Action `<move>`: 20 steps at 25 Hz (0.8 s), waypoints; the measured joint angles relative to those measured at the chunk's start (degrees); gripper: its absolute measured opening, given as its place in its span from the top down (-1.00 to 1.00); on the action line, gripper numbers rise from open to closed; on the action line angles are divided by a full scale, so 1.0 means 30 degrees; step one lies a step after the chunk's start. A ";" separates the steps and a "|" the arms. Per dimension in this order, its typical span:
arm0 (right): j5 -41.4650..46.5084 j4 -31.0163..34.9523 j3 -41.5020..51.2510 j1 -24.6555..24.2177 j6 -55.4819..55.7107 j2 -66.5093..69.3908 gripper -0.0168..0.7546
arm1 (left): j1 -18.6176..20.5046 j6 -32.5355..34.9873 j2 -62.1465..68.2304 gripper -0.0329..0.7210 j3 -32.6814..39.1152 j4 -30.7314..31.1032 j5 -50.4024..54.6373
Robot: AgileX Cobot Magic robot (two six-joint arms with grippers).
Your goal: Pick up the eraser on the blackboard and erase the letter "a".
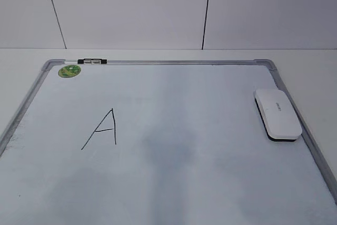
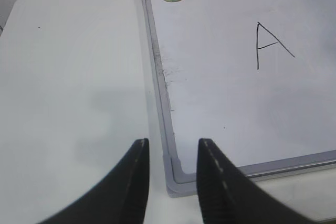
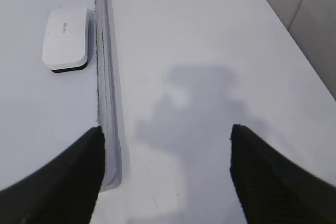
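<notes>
The white eraser [image 1: 278, 113] lies flat at the right edge of the whiteboard [image 1: 184, 151], near its far right corner; it also shows in the right wrist view [image 3: 65, 38]. An angular capital "A" [image 1: 102, 130] is written on the board's left half, also in the left wrist view [image 2: 270, 45]. No lowercase cursive "a" shows in any view. My left gripper [image 2: 173, 142] is open and empty above the board's near left corner. My right gripper [image 3: 166, 128] is wide open and empty over the table, right of the board's frame [image 3: 107, 103]. Neither gripper shows in the exterior view.
A round green sticker [image 1: 69, 70] sits in the board's far left corner. A small black-and-clear clip [image 1: 90, 61] sits on the far frame. The white table [image 3: 210, 51] extends right of the board; a panelled wall [image 1: 158, 9] stands behind.
</notes>
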 joint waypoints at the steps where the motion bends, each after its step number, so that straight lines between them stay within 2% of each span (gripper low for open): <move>1: 0.0000 0.0000 0.0000 0.0000 -0.0085 0.0000 -0.58 | 0.0000 0.0000 0.0000 0.29 0.0000 0.0000 0.0000; 8: 0.0000 0.1223 0.0000 0.0000 -0.2070 0.0000 -0.58 | 0.0000 0.0000 0.0000 0.29 0.0000 0.0000 0.0000; 20: 0.0000 0.1355 0.0000 0.0000 -0.2328 0.0000 -0.58 | 0.0000 0.0000 0.0000 0.29 0.0000 0.0000 0.0000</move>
